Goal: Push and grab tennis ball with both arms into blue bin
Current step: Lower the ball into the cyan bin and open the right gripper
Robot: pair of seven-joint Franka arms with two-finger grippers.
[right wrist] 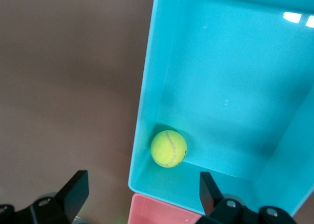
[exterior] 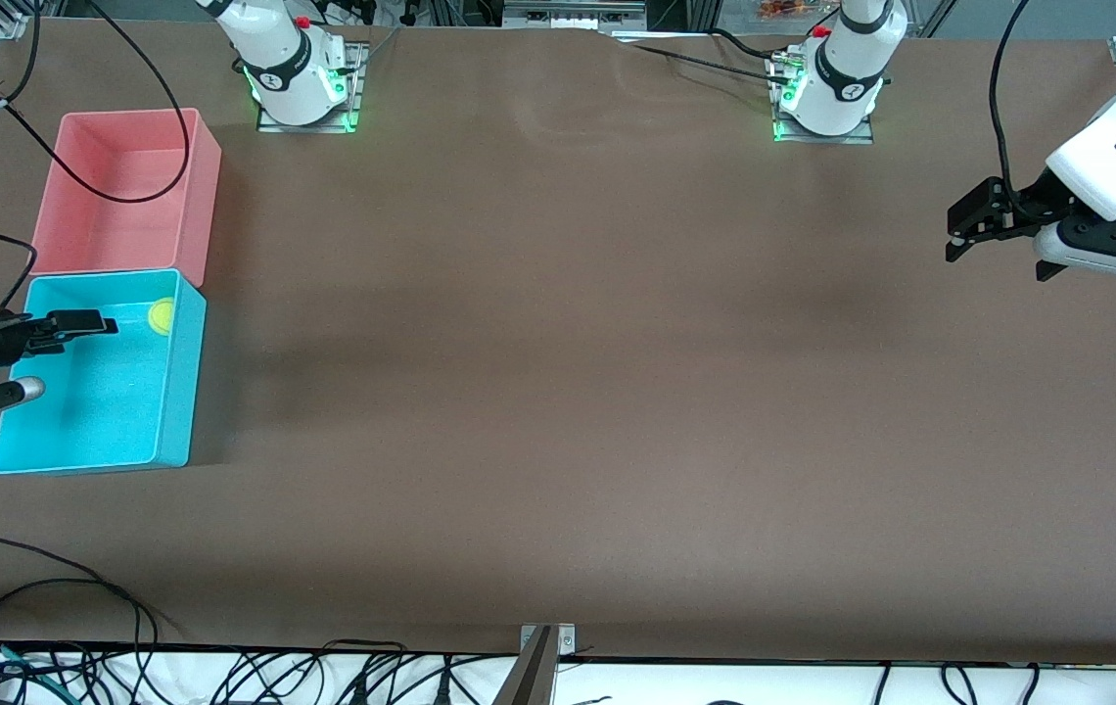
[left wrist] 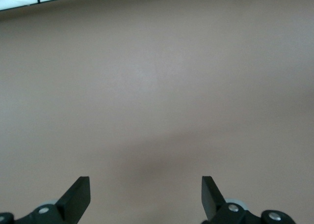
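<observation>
One fuzzy tennis ball (right wrist: 169,149) in glossy blue bin (exterior: 176,392), both grippers' fingers spread: right gripper (exterior: 64,354), left gripper (exterior: 954,240).

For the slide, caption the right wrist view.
Open right end effector over the blue bin, with the tennis ball resting in the bin's corner beside the pink bin.

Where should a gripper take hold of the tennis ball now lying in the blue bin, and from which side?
Probably from straight above, across its widest middle. The tennis ball lies in a corner of the blue bin, close against two walls, so a sideways approach is blocked. One finger must slip between ball and wall. The open right gripper is over the bin.
</observation>
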